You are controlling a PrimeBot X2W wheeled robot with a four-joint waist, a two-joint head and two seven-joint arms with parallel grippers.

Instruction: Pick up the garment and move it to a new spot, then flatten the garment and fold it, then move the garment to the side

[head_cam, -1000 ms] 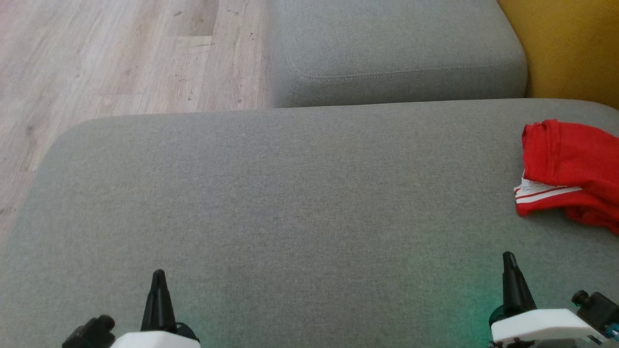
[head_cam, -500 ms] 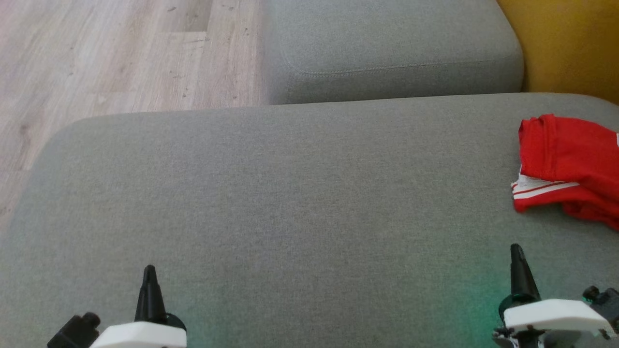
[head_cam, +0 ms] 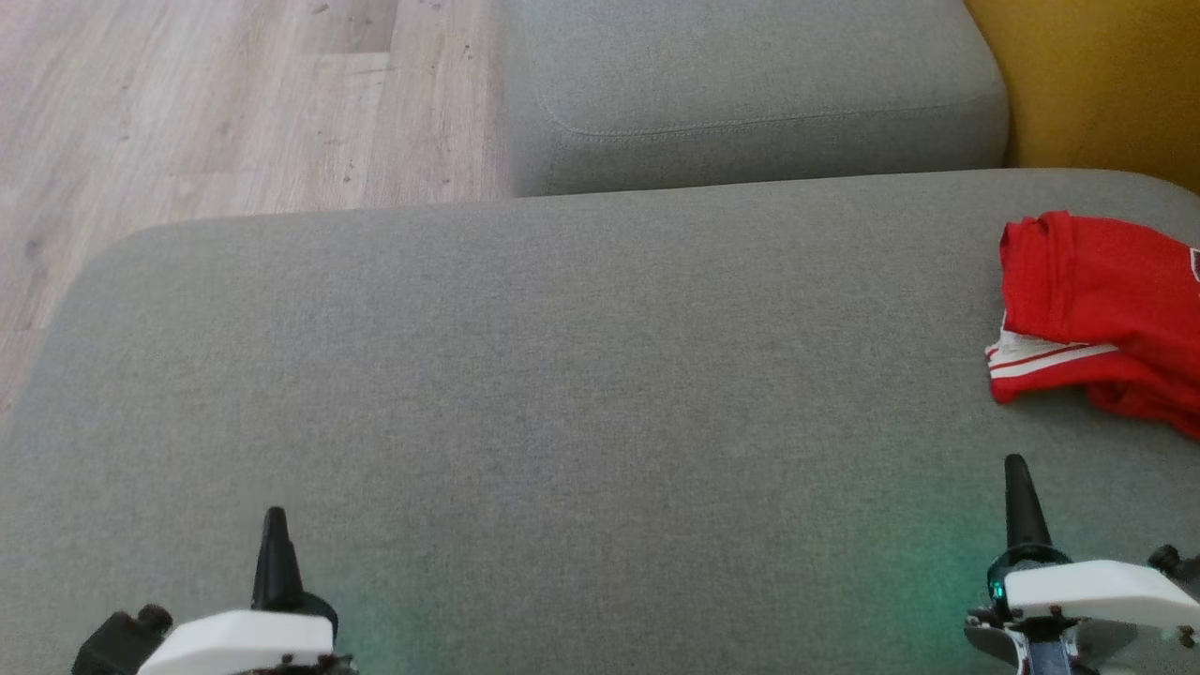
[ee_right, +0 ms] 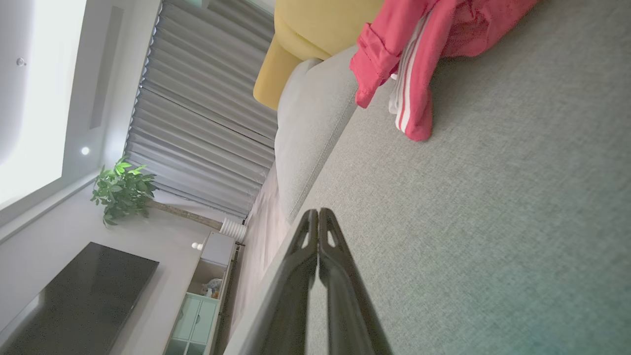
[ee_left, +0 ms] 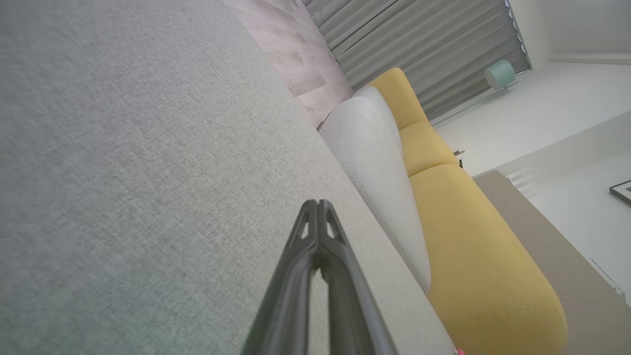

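A broad grey woven-fabric seat cushion (head_cam: pixel 562 375) with rounded corners spreads across most of the head view, and everything else is placed from it. Past its far left corner lies a pale wooden plank floor (head_cam: pixel 187 112). Directly beyond its far edge, touching it along a seam, sits a smaller grey fabric cushion (head_cam: pixel 750 94) with a stitched border. A mustard-yellow upholstered sofa section (head_cam: pixel 1106 84) rises behind the seat cushion's far right corner. In the right wrist view, pleated grey curtains (ee_right: pixel 197 98) hang well beyond the seat cushion, with a flat dark television screen (ee_right: pixel 74 296) on the wall farther off. The crumpled red garment with white stripes along one hem (head_cam: pixel 1097 300) lies on the seat cushion at its right side, near the far edge, partly cut off by the picture's border. The right wrist view shows it bunched in folds, the striped hem (ee_right: pixel 409 98) resting on the grey fabric. A leafy green potted plant (ee_right: pixel 121 190) stands by the curtains, well away from the seat cushion. The left gripper (head_cam: pixel 275 517) hovers over the seat cushion's near left part, its two long dark fingers pressed together and empty. The right gripper (head_cam: pixel 1015 466) hovers over the near right part, just short of the garment and apart from it, fingers likewise pressed together with nothing between them.
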